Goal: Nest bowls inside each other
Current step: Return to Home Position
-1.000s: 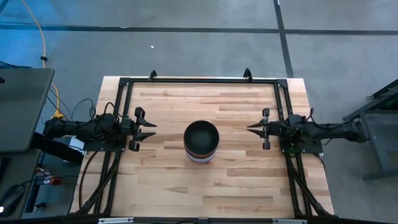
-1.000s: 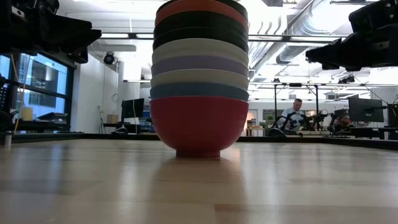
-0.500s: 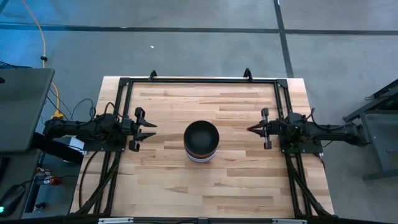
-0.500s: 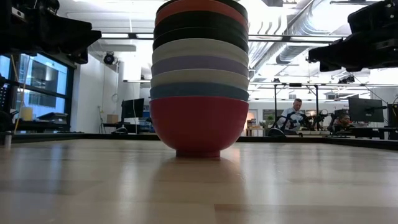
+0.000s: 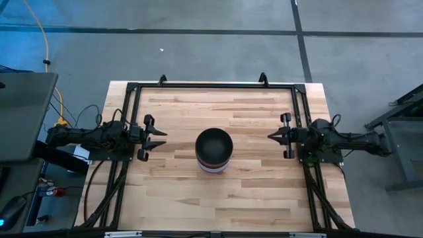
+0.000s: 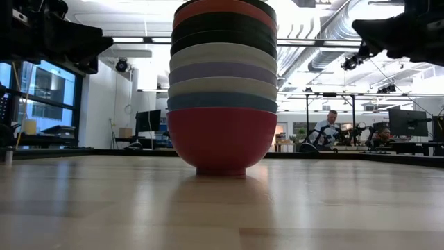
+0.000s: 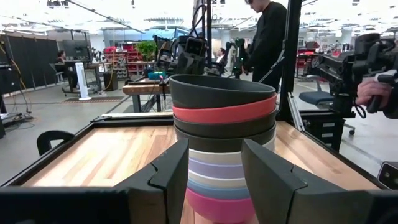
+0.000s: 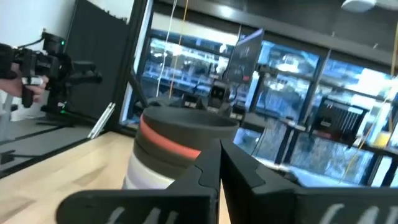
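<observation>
your stack of bowls (image 5: 215, 151) stands upright mid-table (image 5: 251, 192), all nested into one tower. bottom up in the low view: red bowl (image 6: 222, 142), blue bowl (image 6: 222, 103), white bowl (image 6: 222, 87), lavender bowl (image 6: 222, 71), second white bowl (image 6: 222, 55), two black bowls (image 6: 222, 35), coral bowl (image 6: 222, 7), then the top black bowl (image 7: 221, 90) (its rim is mostly cut off in the low view, the left wrist view shows it best). left gripper (image 5: 162, 138) hangs over the table's left side, well apart from the stack and pointing at it, with its fingers (image 7: 169, 177) partly open and nothing held. right gripper (image 5: 269, 136) is over the right side, also well apart, with its fingers (image 8: 205, 168) pinched almost together and nothing between them. both arms sit high above the wood in the low view.
</observation>
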Controlling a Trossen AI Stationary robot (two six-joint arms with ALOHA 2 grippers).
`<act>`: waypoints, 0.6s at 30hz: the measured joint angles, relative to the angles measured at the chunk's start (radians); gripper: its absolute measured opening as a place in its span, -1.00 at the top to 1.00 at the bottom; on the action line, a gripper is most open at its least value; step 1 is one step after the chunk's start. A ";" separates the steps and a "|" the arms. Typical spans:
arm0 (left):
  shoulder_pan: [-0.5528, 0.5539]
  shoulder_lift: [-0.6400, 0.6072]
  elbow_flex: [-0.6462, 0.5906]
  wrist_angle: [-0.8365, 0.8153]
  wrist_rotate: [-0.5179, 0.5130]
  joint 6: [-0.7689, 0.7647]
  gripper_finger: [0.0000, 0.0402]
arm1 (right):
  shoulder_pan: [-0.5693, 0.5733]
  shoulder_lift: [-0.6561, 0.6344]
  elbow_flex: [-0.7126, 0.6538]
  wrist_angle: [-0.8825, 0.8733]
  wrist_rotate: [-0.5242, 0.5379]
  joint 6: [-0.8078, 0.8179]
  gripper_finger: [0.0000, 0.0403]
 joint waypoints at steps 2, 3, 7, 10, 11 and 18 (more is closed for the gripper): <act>0.000 0.000 0.000 0.000 0.000 0.000 0.32 | -0.001 -0.027 0.000 -0.001 0.000 -0.012 1.00; 0.000 0.000 0.000 0.000 0.000 0.000 0.32 | -0.001 -0.045 0.000 -0.003 0.000 -0.020 1.00; 0.000 0.000 0.000 0.000 0.000 0.000 0.32 | -0.001 -0.147 0.000 -0.076 0.005 -0.014 1.00; 0.000 0.000 0.000 0.000 0.000 0.000 0.32 | 0.000 -0.185 0.000 -0.122 0.005 0.017 1.00; 0.000 0.000 0.000 -0.001 0.000 0.000 0.32 | 0.000 -0.183 0.000 -0.124 0.004 0.024 1.00; 0.000 0.009 0.000 -0.016 0.000 0.000 0.32 | 0.002 -0.183 0.000 -0.139 0.022 0.066 1.00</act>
